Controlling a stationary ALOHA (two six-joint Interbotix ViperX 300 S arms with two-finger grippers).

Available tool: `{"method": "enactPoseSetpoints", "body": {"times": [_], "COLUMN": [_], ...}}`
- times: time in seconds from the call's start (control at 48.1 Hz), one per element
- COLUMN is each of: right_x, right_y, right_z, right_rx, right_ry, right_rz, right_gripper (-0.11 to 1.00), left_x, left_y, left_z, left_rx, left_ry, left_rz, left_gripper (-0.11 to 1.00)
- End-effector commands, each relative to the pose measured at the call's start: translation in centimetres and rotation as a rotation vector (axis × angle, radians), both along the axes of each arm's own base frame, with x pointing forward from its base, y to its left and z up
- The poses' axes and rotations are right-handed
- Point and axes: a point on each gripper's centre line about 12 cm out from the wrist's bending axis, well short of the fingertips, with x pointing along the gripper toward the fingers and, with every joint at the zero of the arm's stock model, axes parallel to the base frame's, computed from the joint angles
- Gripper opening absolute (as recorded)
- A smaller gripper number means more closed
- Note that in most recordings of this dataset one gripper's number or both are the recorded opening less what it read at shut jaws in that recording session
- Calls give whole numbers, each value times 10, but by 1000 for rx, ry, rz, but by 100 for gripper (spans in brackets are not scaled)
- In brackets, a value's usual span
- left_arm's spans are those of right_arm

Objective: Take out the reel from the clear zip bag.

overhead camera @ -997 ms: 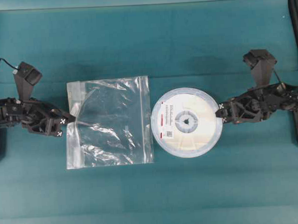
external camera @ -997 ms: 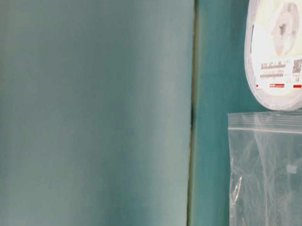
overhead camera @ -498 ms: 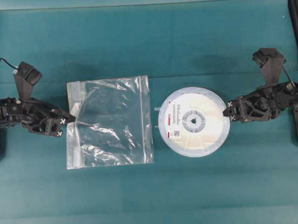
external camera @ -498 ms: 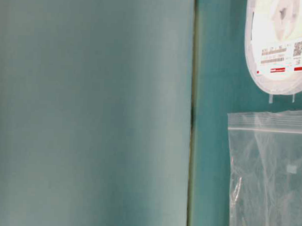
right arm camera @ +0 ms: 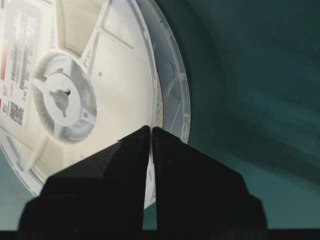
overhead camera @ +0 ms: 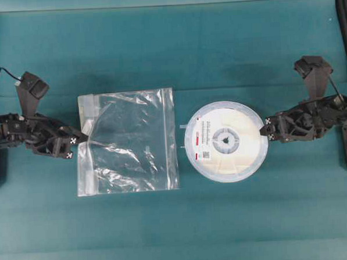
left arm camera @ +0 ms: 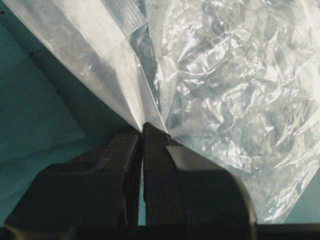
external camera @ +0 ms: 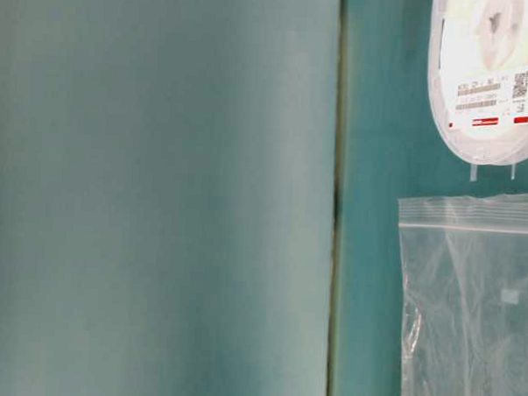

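Teal cloth table [overhead camera: 216, 52] | my right claw [overhead camera: 265, 130] pinched tight on the reel [overhead camera: 225, 141] rim, reel clear of the bag, just beside its open edge | I'd set it flat, release gently; rigid cream plastic, thin translucent flange | left claw [overhead camera: 76, 142] pinching the clear zip bag [overhead camera: 127, 141], crinkly, limp film

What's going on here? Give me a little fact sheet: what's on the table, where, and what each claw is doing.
reel: fully out of the bag, flat on the table to the bag's right, a gap between them
bag: clear, crinkled, looks empty
left gripper: shut, pinching the bag's left edge
right gripper: shut on the reel's right rim
table: teal cloth
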Motion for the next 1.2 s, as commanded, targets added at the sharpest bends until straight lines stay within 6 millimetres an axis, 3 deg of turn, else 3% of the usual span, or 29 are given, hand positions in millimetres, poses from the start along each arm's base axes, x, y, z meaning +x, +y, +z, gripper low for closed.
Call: {"method": "enactPoseSetpoints", "body": {"times": [0.0, 0.519, 0.623, 0.768, 0.872, 1.184], "right_x": [3, 5, 4, 4, 5, 6], "right_y": [-1, -2, -2, -2, -2, -3], "right_z": [3, 8, 10, 12, 13, 14], "right_rx": [1, -6, -8, 0, -3, -12], "right_ry": [-15, -39, -48, -53, -59, -68], "right_rz": [-10, -13, -13, -18, -21, -24], "right_gripper": [4, 6, 24, 68, 91, 93], "left_x": [3, 2, 2, 0, 0, 2], "left_y": [0, 0, 0, 0, 0, 0], "left_z": [1, 0, 0, -1, -2, 0], "left_rx": [3, 3, 9, 7, 9, 12], "left_ry": [-4, 4, 9, 25, 34, 23], "left_rz": [-4, -5, -13, -14, -17, -18], "left_gripper": [-4, -4, -4, -4, -4, -3]}}
